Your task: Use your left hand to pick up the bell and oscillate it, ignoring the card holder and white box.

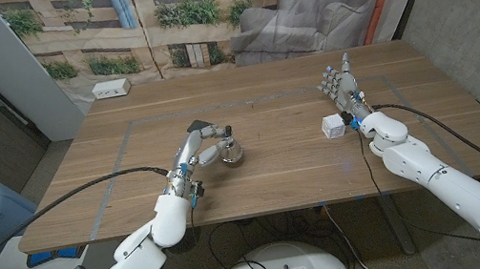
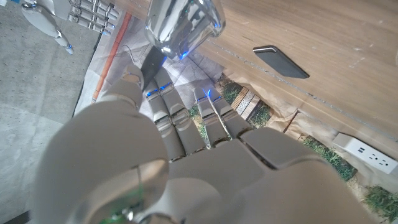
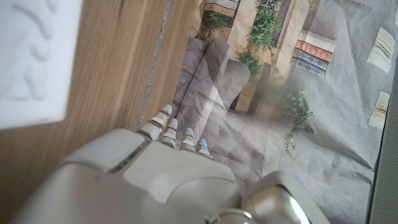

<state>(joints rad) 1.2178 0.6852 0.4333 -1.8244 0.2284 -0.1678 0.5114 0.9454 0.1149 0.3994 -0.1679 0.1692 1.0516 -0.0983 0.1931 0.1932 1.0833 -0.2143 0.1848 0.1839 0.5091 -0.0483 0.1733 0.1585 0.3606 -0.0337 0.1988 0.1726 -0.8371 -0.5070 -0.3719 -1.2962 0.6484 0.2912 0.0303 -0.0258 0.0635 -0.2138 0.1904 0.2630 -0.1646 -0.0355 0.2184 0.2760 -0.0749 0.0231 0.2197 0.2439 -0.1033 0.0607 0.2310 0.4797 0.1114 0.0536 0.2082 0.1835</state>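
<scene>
Grasp step done, by the look of it: left robot hand (image 1: 205, 142) out over the middle of the table (image 1: 132, 185), fingers curled round the handle of the bell (image 1: 232, 152), which is right at the fingertips on their right side. Seen in the left wrist view as a shiny metal body (image 2: 181, 25) right beyond the fingers (image 2: 171, 115), held by its handle. Hard to say from the head view whether the bell rests on the wood or hangs a little above it, but the fingers clamp its handle; grip state of the left robot hand therefore closed on the bell.

Next move, as a judgement: a clean lift off the table if the bell is not already clear of it, then a side-to-side swing from the wrist. No oscillation likely yet.

Right robot hand (image 1: 341, 88) well apart on the far right side, fingers apart and reaching up, holding nothing, with the white box (image 1: 333, 125) just beside its wrist. Dark card holder (image 2: 280, 61) lying flat on the wood beyond the bell, to be left alone.
</scene>
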